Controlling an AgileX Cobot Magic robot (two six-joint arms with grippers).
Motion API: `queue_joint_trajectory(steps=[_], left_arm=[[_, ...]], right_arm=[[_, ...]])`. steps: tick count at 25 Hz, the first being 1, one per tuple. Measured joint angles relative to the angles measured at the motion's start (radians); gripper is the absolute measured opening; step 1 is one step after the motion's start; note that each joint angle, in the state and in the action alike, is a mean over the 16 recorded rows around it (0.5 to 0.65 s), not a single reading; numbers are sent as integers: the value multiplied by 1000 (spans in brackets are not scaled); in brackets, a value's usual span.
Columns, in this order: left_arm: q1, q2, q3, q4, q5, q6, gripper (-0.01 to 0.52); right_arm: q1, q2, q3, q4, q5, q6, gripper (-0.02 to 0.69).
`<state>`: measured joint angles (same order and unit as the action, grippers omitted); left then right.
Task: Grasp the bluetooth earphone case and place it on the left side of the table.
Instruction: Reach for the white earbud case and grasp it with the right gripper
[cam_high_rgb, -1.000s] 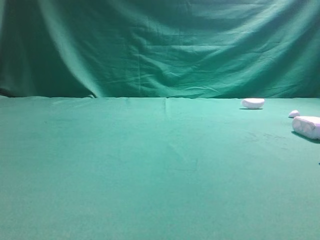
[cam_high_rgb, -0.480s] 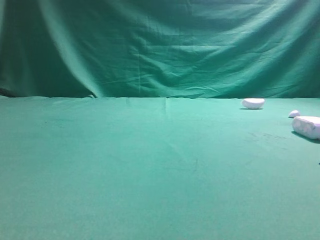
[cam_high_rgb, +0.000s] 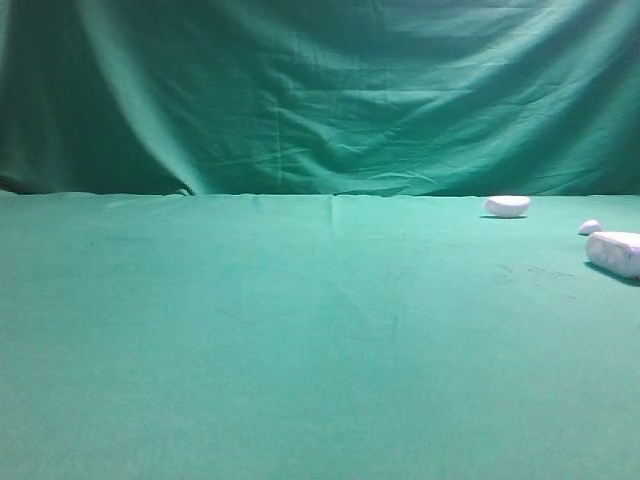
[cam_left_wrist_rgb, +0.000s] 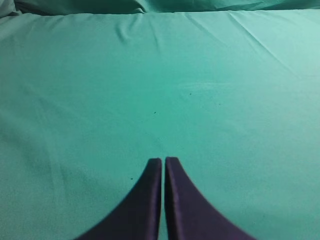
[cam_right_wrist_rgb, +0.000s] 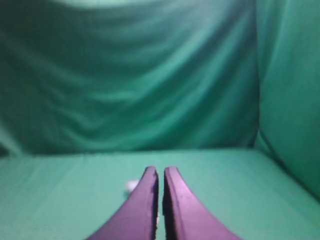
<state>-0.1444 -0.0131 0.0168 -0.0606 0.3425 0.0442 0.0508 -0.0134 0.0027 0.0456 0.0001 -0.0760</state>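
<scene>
With the bluetooth earphone case (cam_high_rgb: 615, 252) lying at three o'clock on the table (cam_high_rgb: 300, 330), the left gripper (cam_left_wrist_rgb: 163, 161) and right gripper (cam_right_wrist_rgb: 160, 171), both pressed together and empty, risk grabbing the nearby half-moon piece (cam_high_rgb: 507, 206) instead.

bluetooth earphone case (cam_high_rgb: 616, 252) cut off by right frame edge; small white blob (cam_right_wrist_rgb: 132, 185) beside right gripper's fingers (cam_right_wrist_rgb: 145, 200) blurred, unidentifiable.

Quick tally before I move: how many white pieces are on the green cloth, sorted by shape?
White rounded oblong plastic earphone case: 1
White half-moon-shaped piece: 1
Tiny white pebble-like piece: 1
Total: 3, all at the right side of the green cloth table.
</scene>
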Motion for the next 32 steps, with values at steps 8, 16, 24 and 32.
queue_joint_trajectory(steps=[8,16,24,32], left_arm=[[0,0,0,0,0,0,0],[0,0,0,0,0,0,0],[0,0,0,0,0,0,0],[0,0,0,0,0,0,0]], right_arm=[[0,111,-190,36,145,82,0],[0,407,-417,25,584,125,0],[26,739,-547,9,762,45,0],[152,1040,-690,-122,826,96,6]])
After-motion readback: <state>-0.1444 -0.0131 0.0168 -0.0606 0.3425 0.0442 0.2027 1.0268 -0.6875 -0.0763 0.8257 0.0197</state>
